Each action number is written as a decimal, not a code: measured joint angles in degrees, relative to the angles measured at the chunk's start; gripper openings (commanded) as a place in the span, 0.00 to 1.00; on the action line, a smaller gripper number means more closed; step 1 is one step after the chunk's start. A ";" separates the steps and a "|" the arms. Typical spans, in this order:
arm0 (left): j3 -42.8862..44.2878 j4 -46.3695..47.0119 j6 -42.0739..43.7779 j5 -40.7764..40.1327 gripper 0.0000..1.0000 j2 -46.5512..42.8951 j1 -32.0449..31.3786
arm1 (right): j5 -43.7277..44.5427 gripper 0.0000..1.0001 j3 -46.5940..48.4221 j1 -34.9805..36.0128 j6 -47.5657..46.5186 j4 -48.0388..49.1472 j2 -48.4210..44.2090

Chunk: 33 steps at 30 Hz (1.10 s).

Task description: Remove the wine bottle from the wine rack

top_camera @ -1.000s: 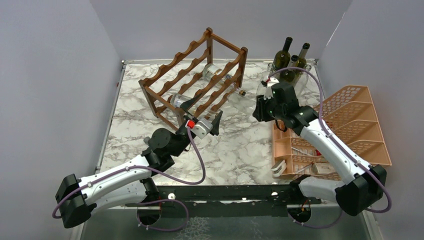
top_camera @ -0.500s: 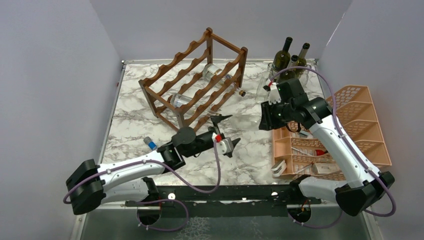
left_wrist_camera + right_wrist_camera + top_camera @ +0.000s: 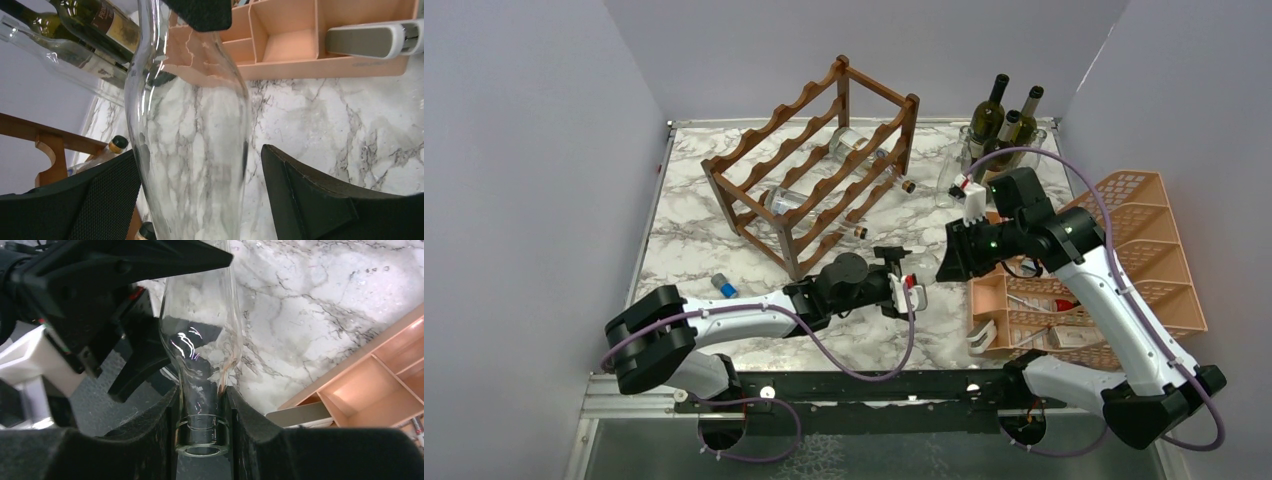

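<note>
Right end effector [image 3: 202, 402] clamps clear wine bottle [image 3: 200, 330] neck; overhead hides grip.

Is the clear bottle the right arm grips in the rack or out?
Out: the right jaws clamp the clear bottle by its neck, well apart from the wine rack.

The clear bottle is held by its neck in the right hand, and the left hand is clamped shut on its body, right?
No. The left hand is open: the left wrist view shows its fingers spread either side of the clear bottle, with a gap at one of them. The right hand does hold its neck.
</note>
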 measured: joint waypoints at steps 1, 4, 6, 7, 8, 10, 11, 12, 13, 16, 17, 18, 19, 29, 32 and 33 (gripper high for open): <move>0.20 0.02 0.04 -0.42 0.78 0.44 0.00 | -0.57 0.01 -0.04 0.00 -0.09 0.00 -0.04; 0.33 -0.11 -0.07 -1.49 0.64 1.05 0.00 | -1.38 0.04 -0.09 0.00 -0.20 -0.20 -0.31; 0.33 0.22 -0.35 -1.99 0.50 1.01 0.00 | -1.64 0.16 -0.09 0.00 -0.22 -0.46 -0.50; 0.33 0.26 -0.42 -2.12 0.45 0.94 -0.02 | -1.62 0.26 -0.09 0.00 -0.09 -0.42 -0.61; 0.33 0.31 -0.50 -2.38 0.41 0.87 -0.02 | -1.64 0.34 -0.09 0.00 0.42 -0.31 -0.72; 0.24 0.50 -0.98 -3.19 0.36 0.42 -0.13 | -1.75 0.49 -0.11 0.00 1.11 0.24 -1.05; 0.20 0.52 -1.73 -3.48 0.34 0.13 -0.13 | -1.73 0.57 -0.20 0.00 1.66 0.85 -1.31; 0.13 0.48 -2.91 -3.74 0.33 -0.09 -0.13 | -1.75 0.65 -0.66 0.00 2.32 2.64 -1.97; 0.13 0.50 -4.04 -3.98 0.32 -0.17 -0.11 | -1.81 0.70 -1.38 0.00 3.15 4.74 -2.75; 0.13 0.42 -7.17 -4.70 0.30 -0.17 -0.11 | -1.97 0.77 -5.01 0.00 6.40 12.11 -5.81; 0.13 0.39 -8.20 -4.85 0.30 -0.17 -0.13 | -2.03 0.77 -6.38 0.00 7.10 14.60 -6.60; 0.13 0.42 -9.11 -5.07 0.30 -0.17 -0.13 | -2.08 0.76 -7.65 0.00 7.98 16.76 -7.10; 0.13 0.42 -10.03 -5.33 0.30 -0.17 -0.13 | -1.99 0.74 -8.70 0.00 8.76 18.86 -7.28; 0.13 -0.15 -16.92 -9.22 0.31 -0.15 -0.11 | 3.45 0.53 -16.83 0.09 14.21 32.74 -8.61; 0.13 -0.28 -18.47 -9.55 0.40 -0.15 -0.11 | 4.04 0.26 -18.51 0.15 15.47 35.78 -9.42; 0.13 -0.46 -18.80 -9.55 0.53 -0.15 -0.11 | 4.33 0.20 -18.80 0.26 15.80 36.54 -9.51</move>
